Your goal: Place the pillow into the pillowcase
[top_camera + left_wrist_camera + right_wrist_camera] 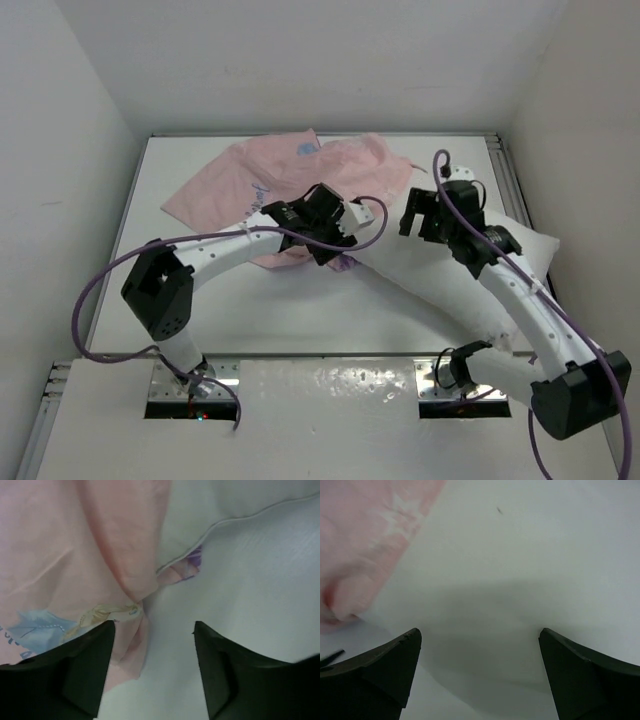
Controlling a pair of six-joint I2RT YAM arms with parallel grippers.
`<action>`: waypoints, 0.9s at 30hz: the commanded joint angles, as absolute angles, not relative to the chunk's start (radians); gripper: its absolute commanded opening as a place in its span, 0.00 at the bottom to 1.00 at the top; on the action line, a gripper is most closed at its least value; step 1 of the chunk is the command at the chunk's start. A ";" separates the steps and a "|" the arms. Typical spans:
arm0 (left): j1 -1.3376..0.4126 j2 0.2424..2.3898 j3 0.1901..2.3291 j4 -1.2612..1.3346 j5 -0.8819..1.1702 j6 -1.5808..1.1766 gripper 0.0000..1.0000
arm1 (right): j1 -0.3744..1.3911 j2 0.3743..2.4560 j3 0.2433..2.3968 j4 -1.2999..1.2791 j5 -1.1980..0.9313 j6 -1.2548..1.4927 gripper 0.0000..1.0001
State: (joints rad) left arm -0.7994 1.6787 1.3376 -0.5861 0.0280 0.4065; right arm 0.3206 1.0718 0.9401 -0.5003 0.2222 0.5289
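We note pink pillowcase (262,180) crumpled far left on table (290,315); white pillow (440,290) runs centre to near right; left hand (154,630), fingers apart, over their meeting edge; right hand (480,640) wide apart above pillow.

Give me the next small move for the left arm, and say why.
Likely lower the left gripper and close on the pillowcase edge: its open, empty jaws hover over that hem, right beside the seamed corner of the pillow.

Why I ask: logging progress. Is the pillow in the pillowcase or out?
Mostly out: the pillow lies bare beside the crumpled pillowcase. Whether its end is tucked under the pink fabric, cannot tell.
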 commanded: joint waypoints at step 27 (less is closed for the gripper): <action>-0.865 1.767 1.833 -0.846 0.520 0.606 0.00 | 0.278 0.941 0.662 0.127 0.195 1.006 0.00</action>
